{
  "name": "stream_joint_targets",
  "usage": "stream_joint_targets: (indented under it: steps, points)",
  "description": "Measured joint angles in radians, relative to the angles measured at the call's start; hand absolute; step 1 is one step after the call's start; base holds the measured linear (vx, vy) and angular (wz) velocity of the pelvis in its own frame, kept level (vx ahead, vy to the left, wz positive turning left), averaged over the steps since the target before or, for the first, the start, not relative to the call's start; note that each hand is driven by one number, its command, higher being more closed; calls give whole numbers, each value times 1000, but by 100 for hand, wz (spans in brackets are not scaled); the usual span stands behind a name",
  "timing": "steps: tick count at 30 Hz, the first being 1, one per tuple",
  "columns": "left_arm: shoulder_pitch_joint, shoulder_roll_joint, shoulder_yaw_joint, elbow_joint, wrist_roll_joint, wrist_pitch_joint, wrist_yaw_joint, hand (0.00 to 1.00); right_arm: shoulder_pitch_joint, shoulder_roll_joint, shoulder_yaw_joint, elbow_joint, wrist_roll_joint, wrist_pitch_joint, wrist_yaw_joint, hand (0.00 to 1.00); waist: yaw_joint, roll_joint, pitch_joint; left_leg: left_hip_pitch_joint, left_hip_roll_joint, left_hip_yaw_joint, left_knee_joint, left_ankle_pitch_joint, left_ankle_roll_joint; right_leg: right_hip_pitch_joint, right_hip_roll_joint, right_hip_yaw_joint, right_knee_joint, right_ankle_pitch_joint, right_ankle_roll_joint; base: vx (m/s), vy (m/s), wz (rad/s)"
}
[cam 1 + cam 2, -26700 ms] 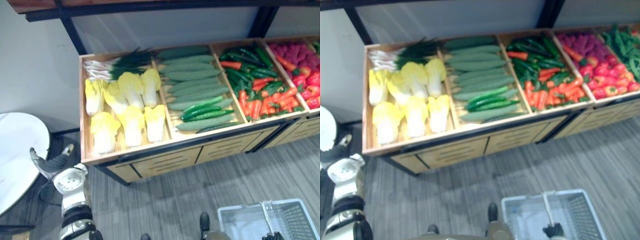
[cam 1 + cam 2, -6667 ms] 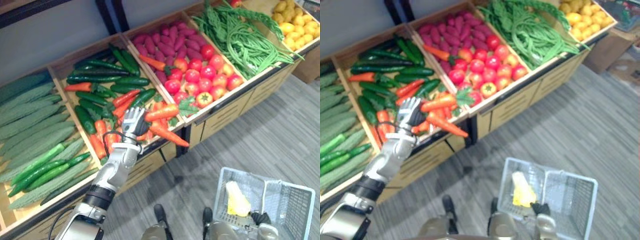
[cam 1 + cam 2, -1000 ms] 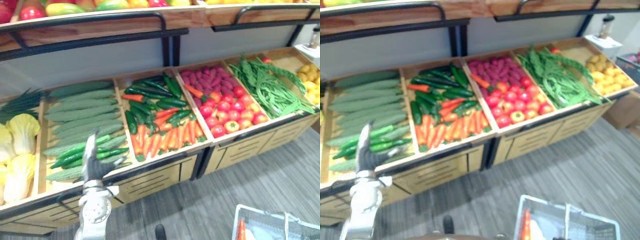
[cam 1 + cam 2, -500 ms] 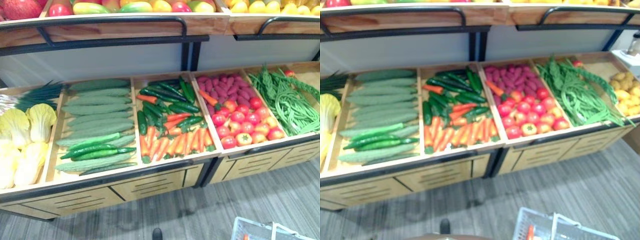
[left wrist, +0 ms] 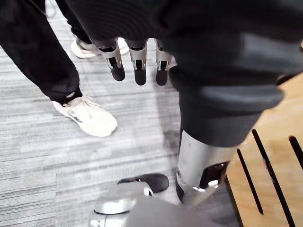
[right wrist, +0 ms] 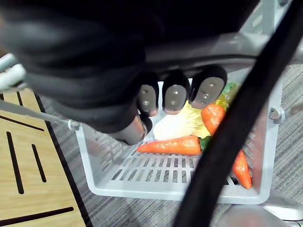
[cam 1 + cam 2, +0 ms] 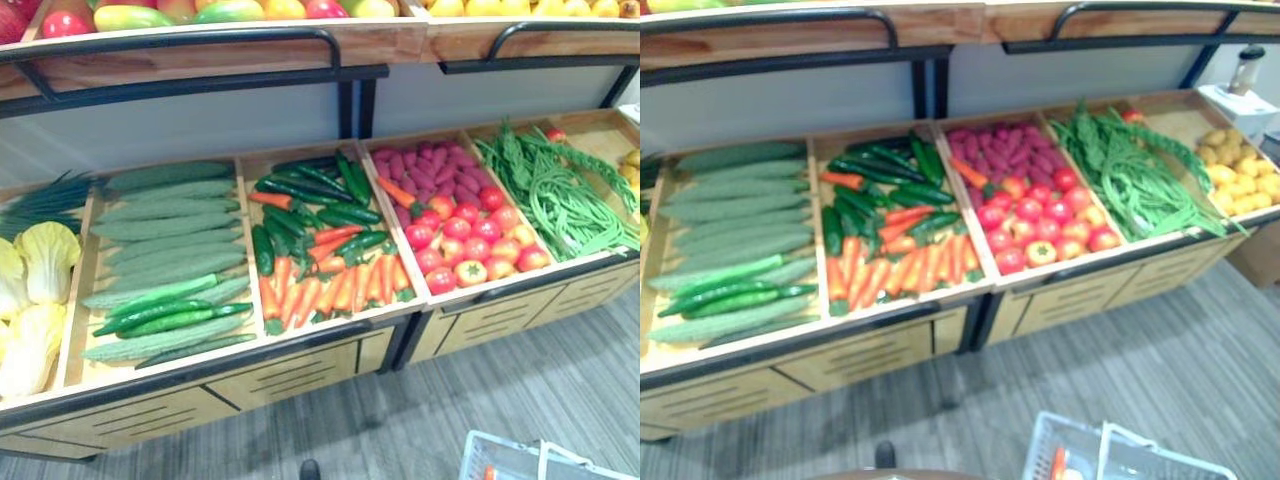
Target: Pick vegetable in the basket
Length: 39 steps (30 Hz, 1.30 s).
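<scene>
A light grey plastic basket [image 6: 142, 175] hangs low at my right, its corner at the bottom edge of the left eye view [image 7: 520, 462]. In it lie three carrots, one flat [image 6: 170, 145], two leaning [image 6: 214, 118], beside a pale yellow cabbage [image 6: 182, 124]. My right hand [image 6: 175, 92] is curled round the basket's grey handle [image 6: 227, 45]. My left hand [image 5: 135, 59] hangs with straight fingers over the grey floor, holding nothing. The stand's carrot and pepper bin [image 7: 330, 290] lies ahead, apart from both hands.
The wooden stand holds cabbages [image 7: 35, 290], cucumbers [image 7: 165, 320], tomatoes [image 7: 465, 245] and green beans [image 7: 560, 195], with a fruit shelf above. A person's legs and white shoes [image 5: 87, 118] stand close to my left hand. The stand's drawer front [image 5: 270, 165] is beside it.
Earlier my left hand was raised open before the cucumber bin; it has since dropped down to my side. The camera has panned slightly; the produce has not moved.
</scene>
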Motion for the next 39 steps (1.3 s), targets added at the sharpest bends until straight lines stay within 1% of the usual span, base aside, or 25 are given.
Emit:
stream_joint_targets:
  steps: [9,11,13,14,16,18,19,20,21,22,23,24,25,27,28,29,30,31,32,33,34,35,36,38,39]
  points:
    - [-27,18,-110,12,-8,-20,-22,0,-24,1,33,10,0,0,2,100,-1,-7,39,43,-3,35,1,-18,-1,19,-8,41,6,-4,5,4,8,-10]
    - [-32,31,-140,26,-8,-19,-24,0,-20,-1,29,4,0,-1,3,100,-11,-20,51,73,-18,69,8,-47,7,-1,-45,81,69,-37,15,24,79,-41]
    - [-44,46,-193,32,-8,-19,-28,0,-20,1,20,-17,1,-5,10,100,-30,-16,64,94,-28,122,8,-56,13,-49,-64,154,138,-42,19,56,119,-62]
    - [-47,48,-198,33,-8,-19,-28,0,-20,2,19,-20,3,-5,10,100,-30,-16,68,95,-26,132,8,-56,15,-57,-64,168,147,-41,20,46,120,-93]
    - [-71,51,-208,44,-8,-19,-28,0,-22,6,8,-42,12,-6,13,100,-28,-10,90,105,-15,200,12,-70,20,-105,-51,253,171,-1,14,0,100,-99]
    - [-104,54,-207,62,-7,-19,-21,0,-30,22,10,-75,16,-22,14,100,-28,10,121,96,45,324,84,-127,18,-161,2,324,148,126,8,-36,145,-178]
    - [-111,59,-206,62,-7,-19,-21,0,-32,33,16,-94,23,-30,14,100,-28,17,124,80,73,397,124,-148,31,-184,31,316,94,219,2,-55,138,-166]
    - [-113,60,-206,59,-7,-20,-21,0,-33,34,21,-96,25,-32,14,100,-27,20,125,73,84,415,132,-151,38,-189,40,314,68,247,-3,-93,102,-165]
    - [-118,61,-207,48,-4,-21,-22,0,-43,30,37,-102,39,-35,14,100,-26,41,133,56,127,494,142,-159,54,-195,51,260,40,280,-33,-109,81,-144]
    - [-117,65,-208,20,0,-22,-25,0,-43,32,47,-98,41,-35,13,100,-33,36,139,68,129,559,142,-161,57,-227,7,130,216,186,-74,-91,71,-152]
    - [-117,65,-209,13,0,-23,-27,0,-38,31,54,-92,42,-33,10,100,-32,36,140,78,130,590,140,-161,58,-226,-16,80,299,141,-78,-30,91,-141]
    - [-115,65,-214,-3,0,-24,-32,0,-28,33,61,-77,42,-30,8,100,-27,35,140,102,132,651,142,-161,58,-202,-63,11,415,107,-99,12,40,-138]
    - [-113,65,-220,-3,-5,-25,-37,0,-15,39,62,-74,42,-21,8,100,-27,34,140,123,131,696,146,-161,58,-167,-103,-18,475,107,-100,8,-5,-134]
    - [-114,65,-225,-5,-15,-25,-39,0,-2,47,60,-63,42,-17,7,100,-29,29,137,128,133,748,165,-161,58,-122,-136,-13,473,114,-91,8,-137,-110]
    - [-119,64,-225,-8,-38,-25,-40,0,3,55,51,-49,42,-14,7,100,-29,18,135,121,141,785,195,-161,57,-101,-135,-4,396,112,-57,-1,-298,-140]
    - [-123,53,-225,-8,-47,-26,-39,0,4,48,41,-48,43,-8,7,100,-27,30,132,110,164,807,217,-160,54,-95,-91,-9,311,103,-52,-25,-301,-131]
    - [-122,42,-225,-7,-48,-27,-37,0,7,46,37,-48,43,-5,6,100,-26,40,124,99,174,809,215,-154,45,-92,-71,-5,264,104,-51,-49,-400,-149]
    - [-130,24,-229,-6,-48,-28,-40,0,5,33,19,-38,43,9,-3,100,-30,59,116,87,194,845,220,-140,25,-87,-39,3,145,91,-31,-50,-340,-113]
    - [-131,26,-228,-5,-48,-28,-40,0,7,32,19,-36,43,10,-2,100,-30,53,119,86,201,863,227,-139,22,-87,-33,6,119,84,-20,-41,-349,-105]
    - [-137,27,-228,-2,-47,-28,-39,0,9,32,20,-34,43,11,-2,100,-30,45,124,86,209,881,240,-138,20,-85,-27,8,94,80,-14,-40,-275,-61]
    - [-148,32,-227,1,-47,-26,-39,0,12,33,22,-28,43,13,-2,100,-32,54,122,82,230,884,275,-137,19,-68,-9,6,46,79,-13,-47,-322,-47]
    - [-148,34,-227,0,-47,-27,-39,0,23,36,24,-22,43,13,-2,100,-40,49,125,76,252,876,309,-137,19,-51,5,0,14,79,-13,-66,-323,-25]
    - [-149,39,-227,-1,-47,-27,-38,0,28,39,24,-14,43,13,-1,100,-56,55,126,67,290,868,366,-137,19,-30,22,-11,-15,79,-14,-69,-228,-5]
    - [-155,38,-227,-2,-48,-27,-36,0,31,39,28,-10,48,11,-1,100,-56,60,132,57,353,844,458,-136,18,-15,47,-7,-33,79,-14,-119,-157,-20]
    - [-155,35,-227,-5,-48,-27,-35,0,33,32,32,-10,49,7,-1,100,-54,71,136,50,381,801,504,-125,5,-10,57,9,-31,78,-16,-133,-133,-33]
